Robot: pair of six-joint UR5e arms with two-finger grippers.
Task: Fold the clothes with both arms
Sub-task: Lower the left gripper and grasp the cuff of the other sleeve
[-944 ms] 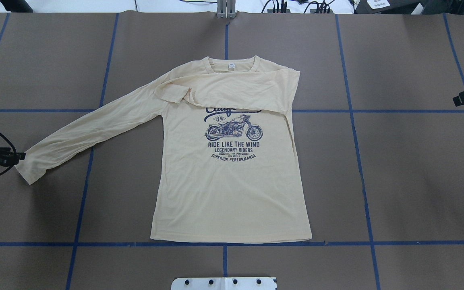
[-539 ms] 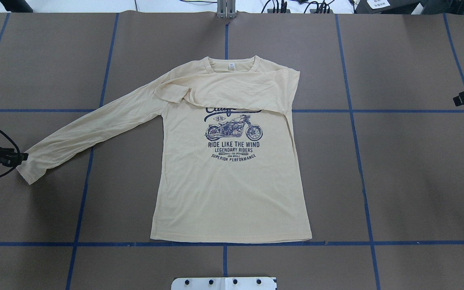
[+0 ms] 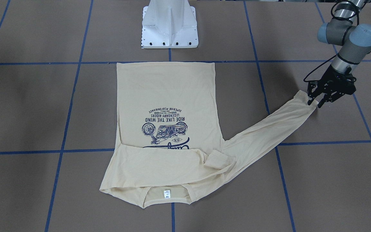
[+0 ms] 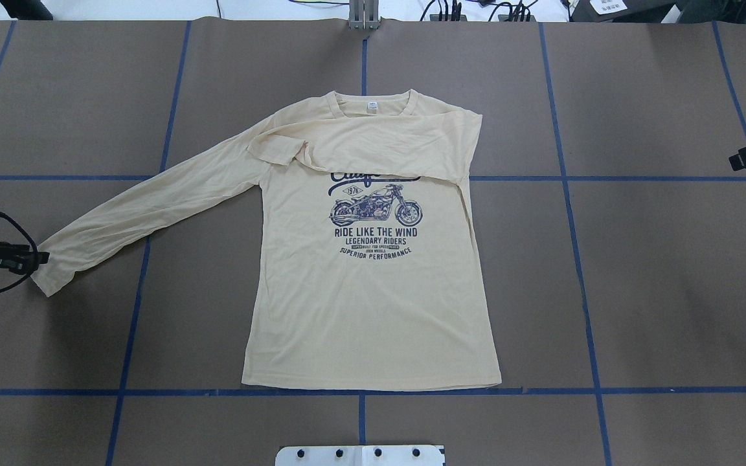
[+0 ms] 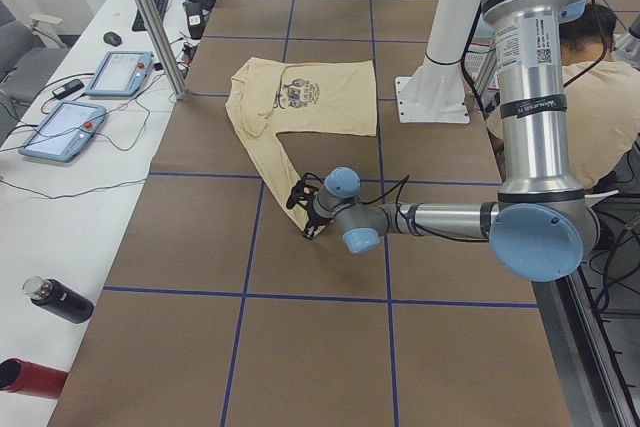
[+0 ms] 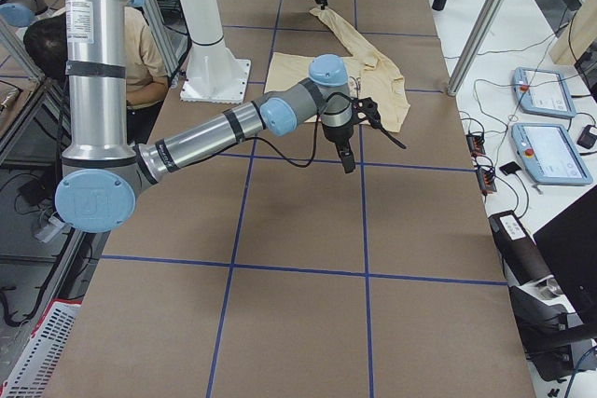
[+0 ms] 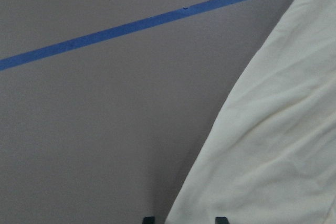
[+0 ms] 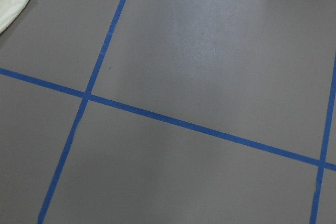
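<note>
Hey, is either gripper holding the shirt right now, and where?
Nothing is gripped yet. The left gripper is open, astride the shirt's sleeve cuff; the right gripper is clear of it.

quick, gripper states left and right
Left gripper: open, at the sleeve cuff.
Right gripper: open; away from the T-shirt.

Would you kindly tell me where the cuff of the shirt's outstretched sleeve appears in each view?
Front-facing: cuff at upper right, at the left claw.
Overhead: cuff at far left, mid-height.
Exterior left: cuff at centre, by the near arm's claw.
Exterior right: cuff at top centre.
Left wrist: sleeve fabric fills the lower right.
Right wrist: not in it.
Shared landmark: the left claw at the cuff.
</note>
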